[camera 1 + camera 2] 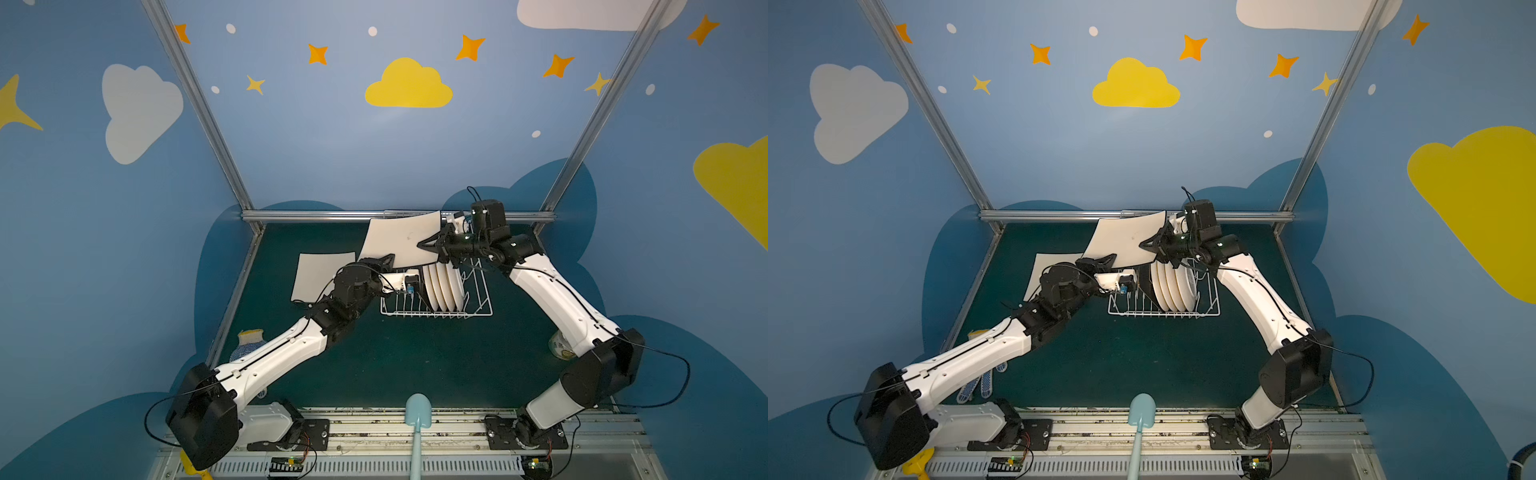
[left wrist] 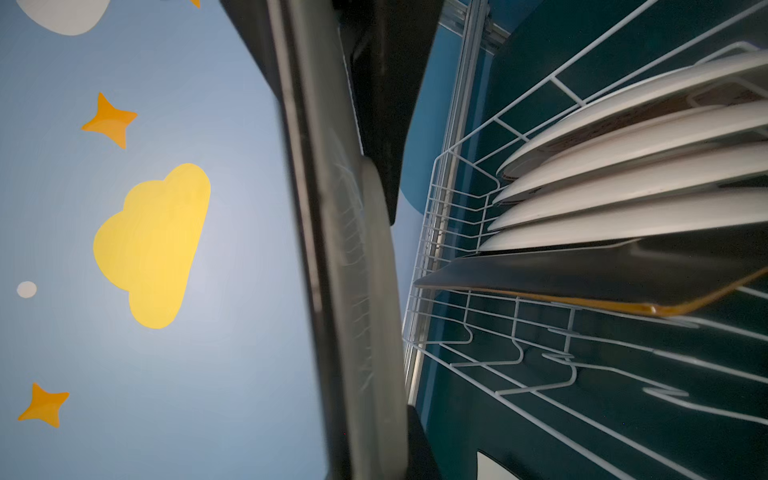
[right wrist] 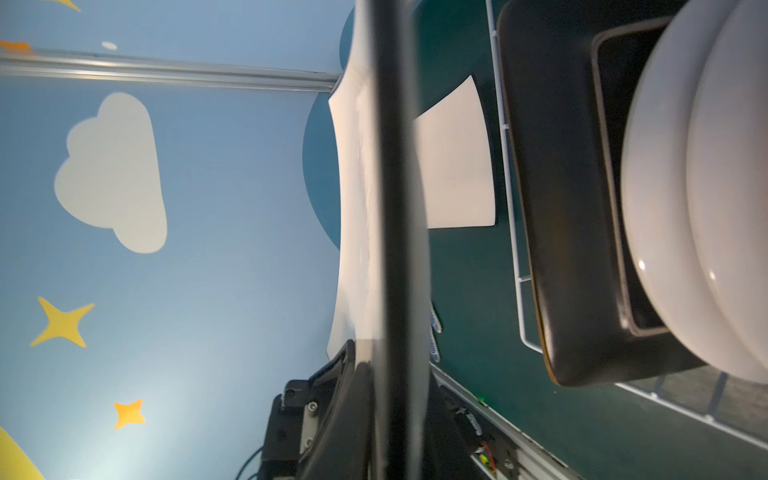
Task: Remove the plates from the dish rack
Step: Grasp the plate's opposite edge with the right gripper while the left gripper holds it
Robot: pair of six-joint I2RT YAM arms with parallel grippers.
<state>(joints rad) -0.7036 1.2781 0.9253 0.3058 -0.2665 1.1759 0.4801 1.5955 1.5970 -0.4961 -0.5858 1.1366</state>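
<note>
A large cream square plate (image 1: 399,237) hangs tilted in the air above the far end of the dish rack (image 1: 436,316), touching neither rack nor table, and both arms have it; the left gripper (image 1: 388,258) is clamped on its near-left corner, jaws together on the thin rim, and the right gripper (image 1: 428,246) looks closed over its right edge, one finger lying across the upper face; the second cream square plate (image 1: 320,270) lies flat on the green table (image 1: 415,365) just left of the rack; the black square plate (image 2: 582,274) and four round white plates (image 1: 444,286) stand upright in the tines, directly under and beside the raised one. The main risk, I judge, is two grips on one rigid, glossy plate; if the arms pull unevenly, it may twist out of one pinch or skid through the pads; both holds sit near the rim, so if either lets go the plate would likely swing down on the other; falling here, it would strike the round plates or the wire; carried left too low, its drooping corner could clip the black plate or land askew on the flat one.
</note>
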